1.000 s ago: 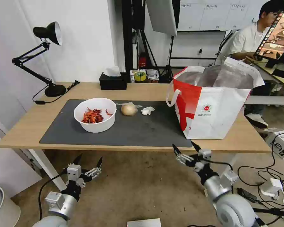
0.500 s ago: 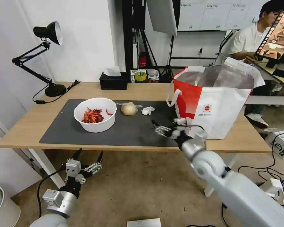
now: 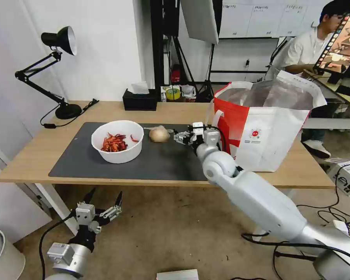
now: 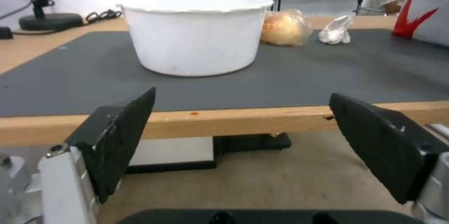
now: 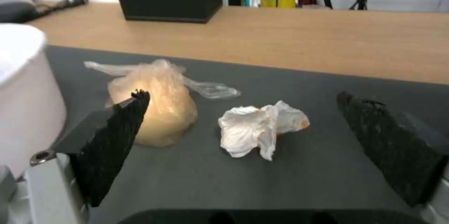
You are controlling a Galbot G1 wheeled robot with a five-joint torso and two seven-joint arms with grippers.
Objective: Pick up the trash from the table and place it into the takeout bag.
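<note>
Currently, head view: three pieces of trash are lying on the dark mat (image 3: 85,163) of the table (image 3: 31,155). The white bowl (image 3: 117,141), holding red crayfish shells, is sitting at the left; the wrapped ball (image 3: 159,135) is lying just right of it; the crumpled tissue (image 3: 178,136) is lying right of the ball, partly hidden by the right gripper (image 3: 181,137). That gripper is reaching over the mat with jaws spread around the tissue, gripping nothing. The takeout bag (image 3: 268,136) is standing open at the right end, its foil lining showing; its contents cannot be told. The left gripper (image 3: 104,199) is hanging below the near table edge, jaws apart, idle.

Left wrist view: the left gripper (image 4: 243,136), empty and spread, is facing the near table edge; the bowl (image 4: 194,38), ball (image 4: 285,27) and tissue (image 4: 336,31) are standing beyond it in a row.

Right wrist view: the right gripper (image 5: 243,136) is bracketing the tissue (image 5: 262,129) between wide black fingers (image 5: 114,136), not touching it. The ball (image 5: 156,112) is lying beside one finger, the bowl (image 5: 23,87) further along.

Progress, as judged: nothing visible is being carried; all three pieces are awaiting bagging, tissue first.
</note>
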